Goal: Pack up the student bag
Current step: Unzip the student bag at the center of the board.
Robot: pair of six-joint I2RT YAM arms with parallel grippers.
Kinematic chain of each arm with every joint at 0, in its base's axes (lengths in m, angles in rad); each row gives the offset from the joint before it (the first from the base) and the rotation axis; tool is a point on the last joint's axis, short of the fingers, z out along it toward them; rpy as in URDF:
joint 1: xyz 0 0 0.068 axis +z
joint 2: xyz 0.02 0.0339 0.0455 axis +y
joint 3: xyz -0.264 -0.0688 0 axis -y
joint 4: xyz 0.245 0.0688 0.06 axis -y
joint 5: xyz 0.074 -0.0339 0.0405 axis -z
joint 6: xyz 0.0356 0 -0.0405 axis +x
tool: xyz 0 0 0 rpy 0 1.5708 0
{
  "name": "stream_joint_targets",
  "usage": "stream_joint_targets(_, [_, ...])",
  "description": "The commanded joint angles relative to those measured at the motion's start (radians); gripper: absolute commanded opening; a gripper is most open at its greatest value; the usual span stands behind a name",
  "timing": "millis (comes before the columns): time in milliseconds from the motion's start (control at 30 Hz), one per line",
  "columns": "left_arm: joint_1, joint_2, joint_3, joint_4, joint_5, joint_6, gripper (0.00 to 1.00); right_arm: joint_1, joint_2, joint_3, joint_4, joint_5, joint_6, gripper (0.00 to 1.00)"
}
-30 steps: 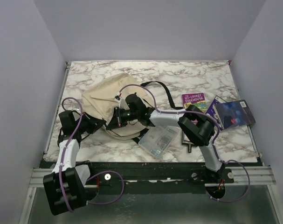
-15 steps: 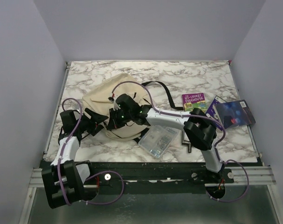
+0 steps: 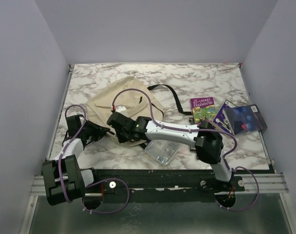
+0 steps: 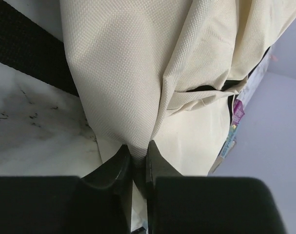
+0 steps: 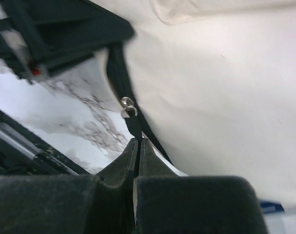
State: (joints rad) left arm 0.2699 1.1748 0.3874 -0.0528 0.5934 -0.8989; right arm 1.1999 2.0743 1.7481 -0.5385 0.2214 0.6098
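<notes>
Since right tool tip slid right, student bag stretched

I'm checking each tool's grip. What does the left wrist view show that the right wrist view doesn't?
Only the left wrist view: the left tool pinching a fold of the student bag, its cream fabric beside a black strap. Only the right wrist view: the right tool shut on a black zip pull with a metal ring. Both: bag fabric and the marble table.
</notes>
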Motion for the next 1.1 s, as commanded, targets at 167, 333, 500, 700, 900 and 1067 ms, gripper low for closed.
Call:
stream_joint_targets(167, [0.008, -0.137, 0.017, 0.02, -0.202, -0.026, 0.0, 0.012, -0.066, -0.041, -0.458, 0.38, 0.239, 0.0])
stream_joint_targets(333, [0.015, -0.178, 0.06, -0.038, -0.198, 0.044, 0.0, -0.024, -0.201, -0.293, -0.43, 0.46, 0.221, 0.0])
stream_joint_targets(500, [0.031, -0.174, 0.087, -0.108, -0.191, 0.103, 0.0, -0.117, -0.272, -0.385, -0.305, 0.671, 0.025, 0.0])
stream_joint_targets(700, [0.036, -0.168, 0.101, -0.134, -0.157, 0.14, 0.0, -0.234, -0.488, -0.6, 0.192, 0.487, -0.344, 0.0])
stream_joint_targets(900, [-0.028, -0.217, 0.163, -0.221, -0.162, 0.224, 0.65, -0.256, -0.603, -0.687, 0.462, 0.106, -0.488, 0.0])
stream_joint_targets(1067, [-0.279, -0.359, 0.226, -0.318, -0.378, 0.288, 0.65, -0.262, -0.598, -0.706, 0.489, 0.011, -0.44, 0.0])
